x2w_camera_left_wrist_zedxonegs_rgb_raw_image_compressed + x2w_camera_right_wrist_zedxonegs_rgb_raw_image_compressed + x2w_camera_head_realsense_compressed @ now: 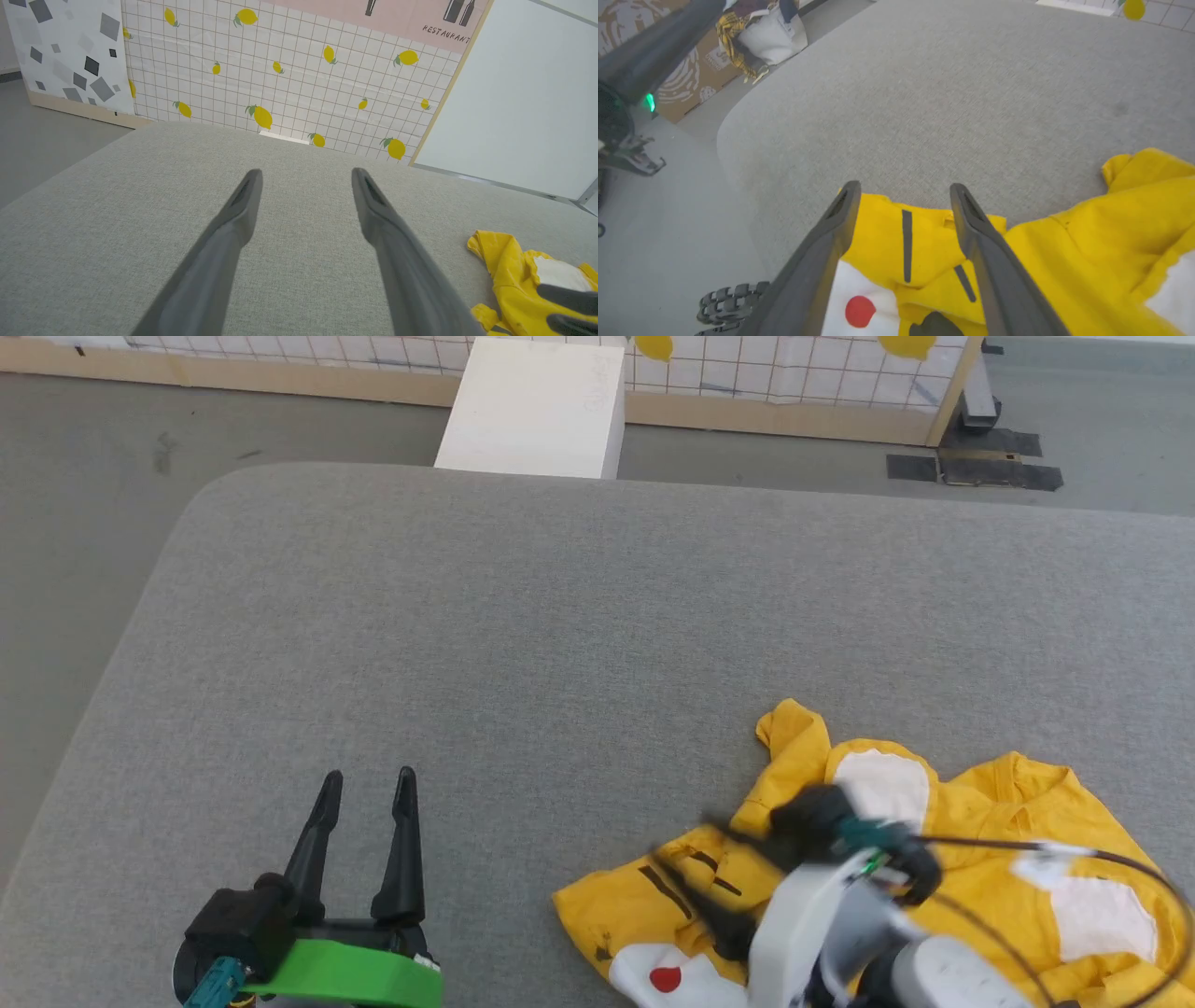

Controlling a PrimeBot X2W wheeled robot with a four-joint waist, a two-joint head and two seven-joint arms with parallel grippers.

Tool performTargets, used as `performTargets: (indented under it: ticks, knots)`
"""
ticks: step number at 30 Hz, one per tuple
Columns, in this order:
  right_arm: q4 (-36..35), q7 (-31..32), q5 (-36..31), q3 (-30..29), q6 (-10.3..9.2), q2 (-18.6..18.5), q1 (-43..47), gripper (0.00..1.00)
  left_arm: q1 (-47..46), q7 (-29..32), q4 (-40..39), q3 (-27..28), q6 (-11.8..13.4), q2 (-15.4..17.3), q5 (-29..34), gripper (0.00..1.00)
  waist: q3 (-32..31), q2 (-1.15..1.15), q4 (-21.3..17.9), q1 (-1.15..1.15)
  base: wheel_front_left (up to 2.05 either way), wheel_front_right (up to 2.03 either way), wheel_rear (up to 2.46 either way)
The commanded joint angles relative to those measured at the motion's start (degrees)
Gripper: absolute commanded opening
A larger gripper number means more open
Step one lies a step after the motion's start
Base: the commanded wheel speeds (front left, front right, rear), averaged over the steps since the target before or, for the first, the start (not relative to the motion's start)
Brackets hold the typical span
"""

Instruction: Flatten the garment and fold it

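Observation:
The garment point(980, 812) is a crumpled bright yellow T-shirt with white patches, black stripes and a red dot, lying at the near right of the grey padded table point(560, 616). My right gripper point(680, 840) hovers over its left part, blurred, with the fingers pointing left. In the right wrist view the right gripper point(904, 189) is open, its fingers either side of a black stripe on the garment point(1087, 224). My left gripper point(366, 784) stands open over bare table at the near left, apart from the shirt. The left wrist view shows the left gripper point(306, 175) empty and the garment point(509, 270) at lower right.
A white box point(537, 406) stands beyond the table's far edge, before a lemon-print tiled wall point(280, 84). Grey floor point(75, 569) lies off the rounded left corner. A cardboard box point(691, 79) and a white bag point(770, 28) sit on the floor.

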Motion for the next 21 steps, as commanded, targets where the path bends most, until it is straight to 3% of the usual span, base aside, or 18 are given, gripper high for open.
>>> performTargets:
  ticks: [1, 6, 12, 16, 21]
  knots:
    - [-0.71, -2.60, -1.66, -2.97, -0.08, 1.17, -0.79, 1.00, -0.91, -0.22, -0.04, 0.23, -0.10, -0.20, -0.01, 1.00, -0.07, 0.00, -0.36, 0.00, 0.00, 0.00, 0.00]
    - [-3.99, -11.86, -9.90, -18.40, -0.08, 6.58, 3.10, 1.00, -0.62, -0.22, -0.60, 0.26, -0.24, -0.20, 0.68, 1.00, 0.06, 0.00, -1.25, 0.00, 0.00, 0.00, 0.00]
    - [-8.15, -20.78, -19.55, -35.74, -0.08, 9.34, 9.39, 1.00, -0.04, -0.22, -1.70, 0.72, -0.52, -0.20, 2.11, 1.00, 0.43, 0.00, -2.48, 0.00, 0.00, 0.00, 0.00]
    - [-7.86, -25.65, -18.30, -43.37, -0.08, 9.42, 12.95, 1.00, 0.25, -0.22, -2.59, 0.52, -0.87, -0.20, 2.74, 1.00, 0.66, 0.00, -3.45, 0.00, 0.00, 0.00, 0.00]
    - [-6.51, -28.79, -16.62, -47.80, -0.08, 9.44, 14.62, 1.00, 0.01, -0.22, -3.98, -0.14, -1.23, -0.20, 3.95, 1.00, 1.27, 0.00, -4.80, 0.00, 0.00, 0.00, 0.00]
